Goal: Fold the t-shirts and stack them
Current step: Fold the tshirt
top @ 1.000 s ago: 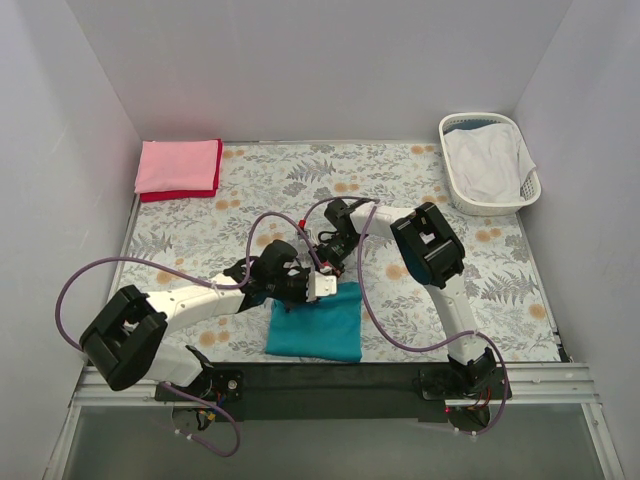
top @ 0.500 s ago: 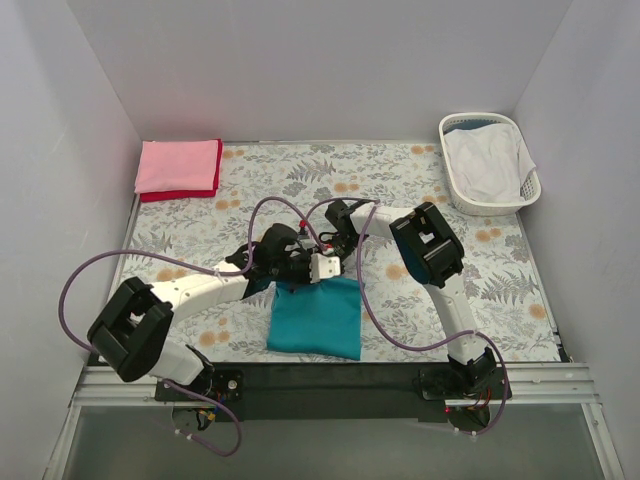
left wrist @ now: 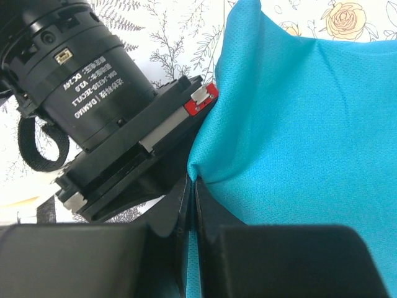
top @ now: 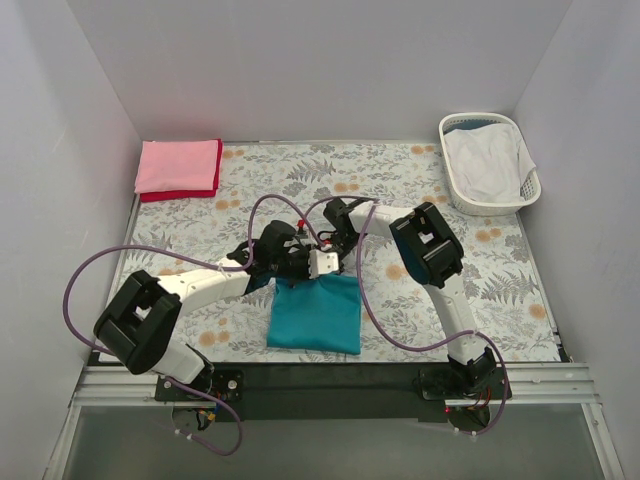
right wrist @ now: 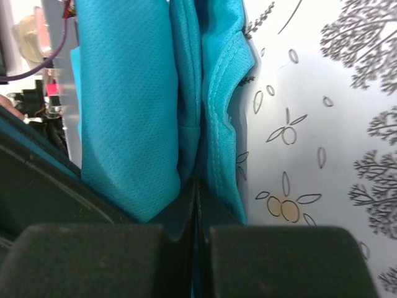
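**Both my claws pinched on the far edge of the teal shirt**

Nearest my bases, the teal t-shirt [top: 315,315] lies folded into a rough rectangle on the near middle of the flowered table [top: 400,170]. Its far edge is gathered up where my two claws meet, almost touching each other.

My left claw [left wrist: 192,186] is closed narrow on a ridge of the teal cloth, and the fabric rises in a peak from between the fingers. The black motor housing [left wrist: 80,74] of my other arm sits just beside it.

My right claw [right wrist: 196,186] is likewise clamped on the shirt. It holds several layers, one with a stitched hem, and the printed table shows to one side.

Farther back, in the far left corner, the pink t-shirt [top: 178,165] lies folded on top of the red t-shirt [top: 175,195], well apart from the teal one. In the far right corner stands the white basket [top: 455,195] with white cloth [top: 490,160] heaped inside.
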### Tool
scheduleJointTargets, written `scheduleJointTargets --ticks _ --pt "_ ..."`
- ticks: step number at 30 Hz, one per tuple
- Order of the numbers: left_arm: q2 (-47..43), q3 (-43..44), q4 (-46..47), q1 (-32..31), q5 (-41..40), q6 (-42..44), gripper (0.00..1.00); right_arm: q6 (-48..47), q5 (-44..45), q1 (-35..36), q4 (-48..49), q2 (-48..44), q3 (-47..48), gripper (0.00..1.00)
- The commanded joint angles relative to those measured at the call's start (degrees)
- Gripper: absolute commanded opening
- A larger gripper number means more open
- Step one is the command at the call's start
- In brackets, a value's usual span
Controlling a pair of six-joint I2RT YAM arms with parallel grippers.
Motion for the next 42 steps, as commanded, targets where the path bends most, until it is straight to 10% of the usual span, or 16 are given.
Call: scheduleJointTargets --ticks 1,11,15,25,30,42 --pt "-2.11 -0.47 1.98 0.33 1.88 0.81 0.00 -1.11 6.79 0.43 0.31 -0.32 3.38 0.01" --pt "-4.84 -2.05 0.66 -0.64 2.94 2.74 0.00 -1.20 9.26 0.34 -1.01 -8.31 5.85 0.14" --pt "-4.14 -2.66 1.62 -0.64 3.03 3.62 0.00 -0.76 9.61 -0.10 -1.09 -10.07 8.40 0.37" --pt "-0.45 -0.82 5.31 0.94 3.46 3.97 0.00 3.11 8.74 -9.22 -1.44 -11.30 12.54 0.42" --pt "3.60 3.13 7.07 4.11 4.43 0.38 0.21 2.76 9.08 -17.48 -2.23 -16.47 8.85 0.42" --pt "-6.85 9.05 -13.58 14.92 18.74 -37.75 0.34 4.08 -3.75 -16.54 -0.22 -30.01 -12.22 0.31"
